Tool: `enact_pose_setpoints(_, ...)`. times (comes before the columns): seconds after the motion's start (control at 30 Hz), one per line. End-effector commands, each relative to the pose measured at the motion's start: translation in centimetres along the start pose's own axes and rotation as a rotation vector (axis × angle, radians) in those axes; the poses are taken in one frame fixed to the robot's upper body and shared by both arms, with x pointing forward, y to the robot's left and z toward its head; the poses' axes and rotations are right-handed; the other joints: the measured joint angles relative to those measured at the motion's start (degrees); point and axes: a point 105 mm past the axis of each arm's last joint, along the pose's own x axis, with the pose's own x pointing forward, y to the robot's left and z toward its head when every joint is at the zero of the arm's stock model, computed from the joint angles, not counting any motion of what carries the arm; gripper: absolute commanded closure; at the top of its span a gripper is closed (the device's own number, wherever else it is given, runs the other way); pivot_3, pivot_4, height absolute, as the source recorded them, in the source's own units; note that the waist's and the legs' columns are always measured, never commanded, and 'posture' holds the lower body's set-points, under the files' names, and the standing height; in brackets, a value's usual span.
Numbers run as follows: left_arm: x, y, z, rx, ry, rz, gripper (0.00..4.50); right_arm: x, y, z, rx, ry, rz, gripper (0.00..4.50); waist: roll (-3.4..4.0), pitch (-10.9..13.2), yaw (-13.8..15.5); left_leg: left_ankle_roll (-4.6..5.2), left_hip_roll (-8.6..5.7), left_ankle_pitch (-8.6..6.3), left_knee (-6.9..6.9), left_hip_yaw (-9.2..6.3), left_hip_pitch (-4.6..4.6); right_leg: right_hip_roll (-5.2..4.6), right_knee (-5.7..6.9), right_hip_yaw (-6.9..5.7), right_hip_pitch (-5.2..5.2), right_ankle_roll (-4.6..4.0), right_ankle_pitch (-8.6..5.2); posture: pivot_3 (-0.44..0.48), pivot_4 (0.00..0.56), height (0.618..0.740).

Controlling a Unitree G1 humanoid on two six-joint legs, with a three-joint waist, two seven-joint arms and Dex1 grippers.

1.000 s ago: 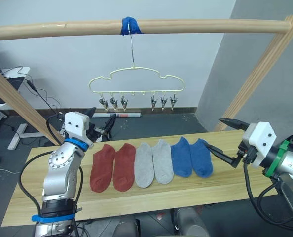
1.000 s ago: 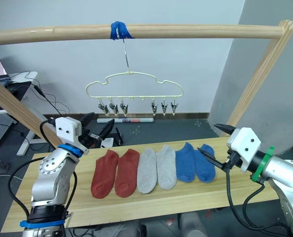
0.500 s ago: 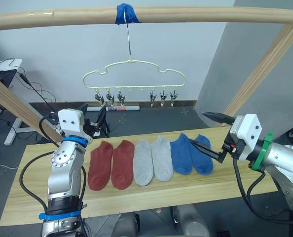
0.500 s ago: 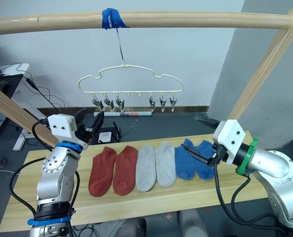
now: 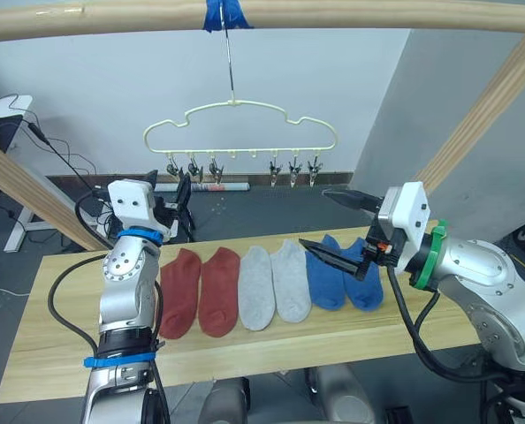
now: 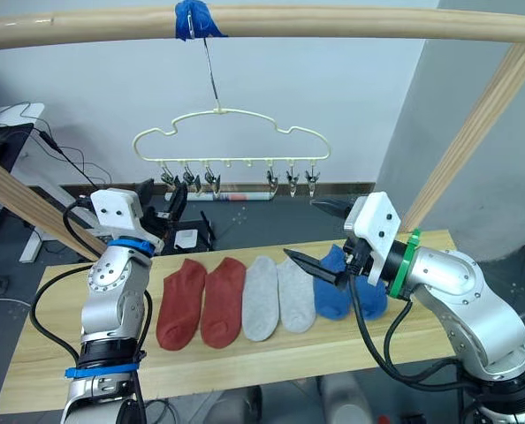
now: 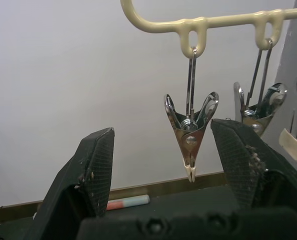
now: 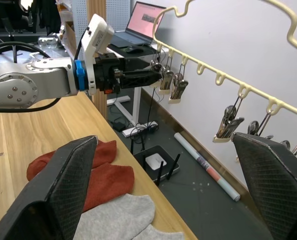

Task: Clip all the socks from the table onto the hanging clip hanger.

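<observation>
Six ankle socks in a row on the light wooden table [image 5: 59,340], toes toward the robot: two rust-red socks [image 5: 199,291] at the robot's left, two light grey socks [image 5: 273,284] in the middle, two blue socks [image 5: 344,274] at the right. All flat, side by side, neighbours touching or nearly so.

Cream-yellow clip hanger [image 5: 239,130] suspended by its metal hook from a round wooden pole [image 5: 351,13] at a wrap of blue tape [image 5: 220,14]. Six metal clips [image 5: 192,167] under its lower bar, three toward each end, all empty.

Left gripper [image 5: 167,193] raised above the table's far edge, behind the rust-red pair, fingers partly open, holding nothing. In the left wrist view, one metal clip [image 7: 190,136] hanging between the two black fingers [image 7: 94,162], not touching them.

Right gripper [image 5: 330,226] over the blue pair and the adjacent grey sock, wide open and empty; lower finger well above the fabric, not touching it.
</observation>
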Motion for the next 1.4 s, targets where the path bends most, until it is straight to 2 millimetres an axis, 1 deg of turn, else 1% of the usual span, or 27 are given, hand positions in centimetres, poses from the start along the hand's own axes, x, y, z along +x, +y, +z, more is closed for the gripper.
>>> enact_pose_setpoints(0.03,0.4,-0.1,1.7,0.000,-0.072,0.008,1.13,0.1,0.2,0.9,-0.016,-0.029,0.019,0.00,-0.01,0.1,0.0,0.02,-0.01,-0.02,0.07,0.00,-0.03,-0.01,-0.01,0.00,0.00,0.01,0.01,-0.306,0.276,0.731)
enact_pose_setpoints(0.13,0.6,-0.4,2.0,-0.016,-0.083,0.002,1.13,0.1,0.2,0.9,-0.015,-0.023,0.021,0.00,0.05,0.3,0.0,0.21,-0.02,-0.19,0.34,-0.01,-0.12,-0.02,0.02,-0.02,0.01,0.02,0.01,-0.306,0.276,0.731)
enact_pose_setpoints(0.27,0.9,-1.1,2.5,-0.034,-0.102,-0.018,1.13,0.1,0.3,0.7,-0.011,-0.014,0.024,0.00,0.06,0.5,0.0,0.22,-0.04,-0.20,0.50,0.01,-0.20,-0.02,0.01,0.00,0.01,0.09,0.05,-0.306,0.277,0.731)
enact_pose_setpoints(0.67,1.2,-1.0,3.8,-0.051,-0.142,0.010,1.13,-0.1,0.4,0.3,-0.003,-0.003,0.019,0.00,0.06,0.5,0.0,0.22,-0.04,-0.20,0.51,0.01,-0.20,-0.01,0.01,0.00,0.01,0.10,0.05,-0.291,0.269,0.731)
enact_pose_setpoints(0.77,1.3,-1.1,3.8,-0.051,-0.141,0.006,1.67,-0.1,0.4,0.2,-0.001,-0.002,0.019,0.00,0.06,0.5,0.0,0.22,-0.04,-0.20,0.51,0.01,-0.20,-0.01,0.01,0.00,0.01,0.10,0.05,-0.290,0.267,0.731)
enact_pose_setpoints(0.8,1.3,-1.1,3.9,-0.053,-0.141,0.003,1.95,-0.1,0.4,0.2,0.000,-0.002,0.019,0.00,0.06,0.5,0.0,0.22,-0.04,-0.20,0.51,0.01,-0.20,-0.01,0.02,0.00,0.01,0.10,0.05,-0.289,0.266,0.731)
enact_pose_setpoints(0.83,1.3,-1.1,3.9,-0.054,-0.141,0.001,2.32,-0.1,0.4,0.2,0.000,-0.002,0.019,0.00,0.06,0.5,0.0,0.22,-0.04,-0.20,0.51,0.01,-0.20,-0.01,0.02,0.00,0.01,0.11,0.05,-0.289,0.266,0.731)
enact_pose_setpoints(0.87,1.3,-1.2,3.9,-0.057,-0.142,-0.003,2.55,-0.1,0.4,0.2,0.000,-0.002,0.019,0.00,0.06,0.5,0.0,0.22,-0.04,-0.20,0.51,0.01,-0.20,-0.01,0.02,0.00,0.01,0.11,0.06,-0.289,0.267,0.731)
enact_pose_setpoints(0.93,1.4,-1.4,3.9,-0.061,-0.140,-0.010,3.17,-0.1,0.4,0.1,0.001,-0.002,0.020,0.00,0.06,0.5,0.0,0.22,-0.04,-0.20,0.51,0.01,-0.20,-0.01,0.02,0.00,0.01,0.11,0.06,-0.291,0.268,0.731)
enact_pose_setpoints(1.0,1.3,-1.5,3.8,-0.061,-0.139,-0.013,3.64,-0.1,0.5,0.1,0.003,0.000,0.020,0.00,0.06,0.5,0.0,0.22,-0.04,-0.20,0.51,0.01,-0.20,-0.01,0.02,0.00,0.01,0.11,0.06,-0.292,0.268,0.731)
enact_pose_setpoints(1.07,1.3,-1.5,3.8,-0.060,-0.137,-0.012,3.82,-0.2,0.5,0.1,0.004,0.001,0.019,0.00,0.06,0.5,0.0,0.22,-0.04,-0.20,0.51,0.01,-0.20,-0.01,0.01,0.00,0.01,0.11,0.06,-0.291,0.268,0.731)
enact_pose_setpoints(1.23,1.2,-1.5,4.2,-0.043,-0.146,-0.009,4.49,-0.2,0.6,-0.4,0.015,0.011,0.012,0.00,0.06,0.5,0.0,0.22,-0.04,-0.20,0.51,0.02,-0.20,-0.01,0.02,0.00,0.01,0.11,0.06,-0.288,0.270,0.731)
enact_pose_setpoints(1.33,1.1,-1.4,4.6,-0.028,-0.152,-0.008,4.49,-0.4,0.5,-1.3,0.029,0.035,-0.012,0.00,0.06,0.5,0.0,0.22,-0.04,-0.20,0.51,0.01,-0.19,-0.01,0.02,0.00,0.01,0.11,0.06,-0.278,0.270,0.731)
enact_pose_setpoints(1.4,1.0,-1.3,4.7,-0.018,-0.151,-0.009,4.49,-0.6,-0.1,-2.7,0.024,0.088,-0.063,0.00,0.05,0.5,0.1,0.22,-0.04,-0.20,0.51,0.01,-0.20,-0.01,0.02,0.00,0.01,0.11,0.06,-0.271,0.271,0.731)
